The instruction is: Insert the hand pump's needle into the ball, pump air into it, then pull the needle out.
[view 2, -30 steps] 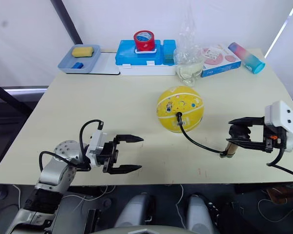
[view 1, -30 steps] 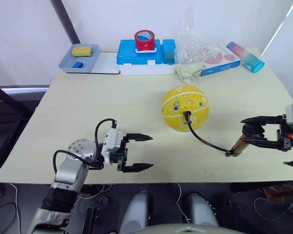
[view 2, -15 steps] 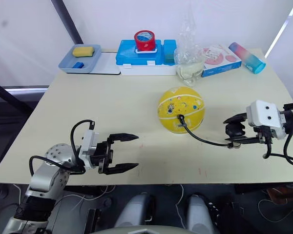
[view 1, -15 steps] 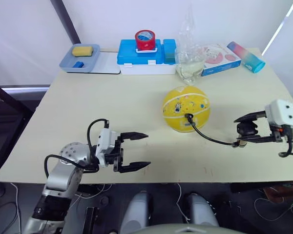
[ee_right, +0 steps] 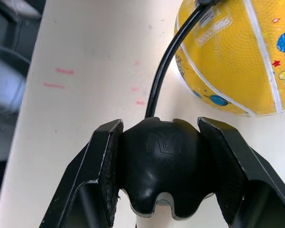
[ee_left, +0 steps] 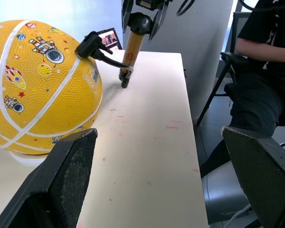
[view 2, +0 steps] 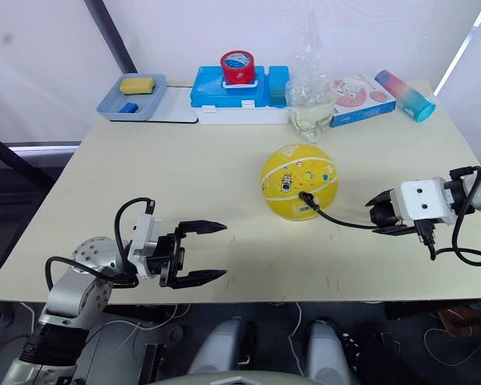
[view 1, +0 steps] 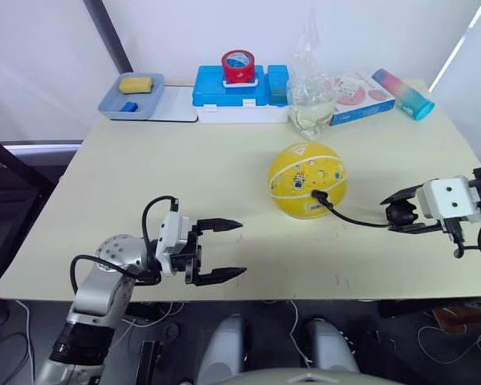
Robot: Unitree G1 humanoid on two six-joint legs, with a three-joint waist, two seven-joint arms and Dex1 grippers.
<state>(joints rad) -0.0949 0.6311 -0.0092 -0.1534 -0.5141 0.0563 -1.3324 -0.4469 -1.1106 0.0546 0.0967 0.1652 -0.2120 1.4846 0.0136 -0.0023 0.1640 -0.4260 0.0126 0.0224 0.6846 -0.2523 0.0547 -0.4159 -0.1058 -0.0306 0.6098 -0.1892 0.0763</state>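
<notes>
pale cream table (view 1: pixel 184 184), red marks | yellow white-seamed ball (view 1: pixel 307 180) mid-table, hose plugged in | right fingers (ee_right: pixel 104 175) clamp amber pump's black handle (ee_right: pixel 162 166) | left fingers (view 1: pixel 222 250) apart | white curtain backdrop (view 1: pixel 48 48)

Ball (ee_left: pixel 42 85): pebbled matt yellow rubber, smooth white seams. Hand pump (ee_left: pixel 132 51) beside ball: glossy amber metal tube, smooth black plastic handle. Table (view 1: pixel 184 184): smooth matt cream.

Ball (view 1: pixel 307 180) mid-table (view 1: pixel 184 184) — hand pump (ee_left: pixel 132 51) right of it, trays (view 1: pixel 131 95) behind.
</notes>
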